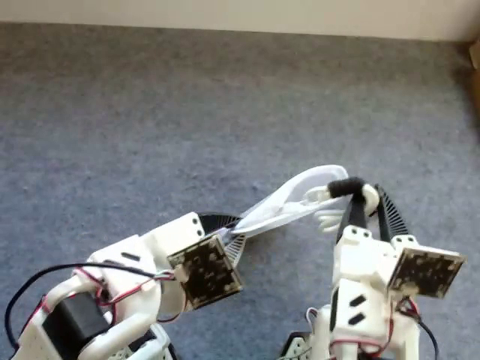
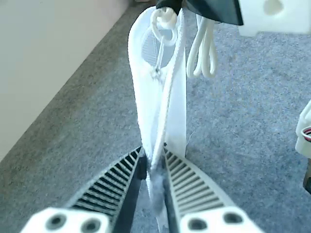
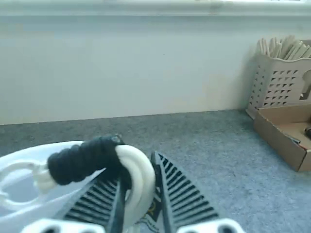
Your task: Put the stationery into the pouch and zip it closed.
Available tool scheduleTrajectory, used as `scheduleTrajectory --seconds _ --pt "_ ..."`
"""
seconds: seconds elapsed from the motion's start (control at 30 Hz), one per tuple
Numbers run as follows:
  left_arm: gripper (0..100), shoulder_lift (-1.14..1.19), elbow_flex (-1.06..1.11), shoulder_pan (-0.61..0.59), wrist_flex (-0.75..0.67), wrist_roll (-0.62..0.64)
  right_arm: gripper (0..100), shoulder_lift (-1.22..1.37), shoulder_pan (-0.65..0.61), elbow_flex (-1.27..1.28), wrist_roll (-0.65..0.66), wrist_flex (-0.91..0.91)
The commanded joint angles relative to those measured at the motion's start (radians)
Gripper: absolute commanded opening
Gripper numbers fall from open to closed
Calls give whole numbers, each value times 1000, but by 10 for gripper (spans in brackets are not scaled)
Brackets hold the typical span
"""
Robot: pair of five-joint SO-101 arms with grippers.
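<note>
Holding translucent white pouch [image 2: 142, 104] taut.
Pinching its edge in ribbed left gripper [image 2: 153, 151], black-wrapped cord loop [image 3: 87, 158] in right gripper [image 3: 137, 166].

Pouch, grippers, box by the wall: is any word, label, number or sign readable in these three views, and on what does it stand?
No text can be read in any view.
pouch: plain white, no print visible.
dark and yellow mark below the right gripper: too blurred to read.
cardboard box and perforated holder: no legible print.
</note>
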Motion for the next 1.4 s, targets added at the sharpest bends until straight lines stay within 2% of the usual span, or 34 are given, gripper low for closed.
scheduleTrajectory --seconds 0.0,0.33,0.77,1.03,1.37 --pt "5 -84 27 -42 31 -6 3 -4 70 39 -6 -77" --pt "5 -101 39 -110 32 -11 3 -4 147 59 41 -105" --pt "5 -128 36 -120 83 -40 3 -4 265 82 49 -142" --pt "5 -282 41 -248 110 -80 3 -4 386 240 87 -291" --pt "5 -298 85 -255 110 -78 3 -4 381 249 87 -289"
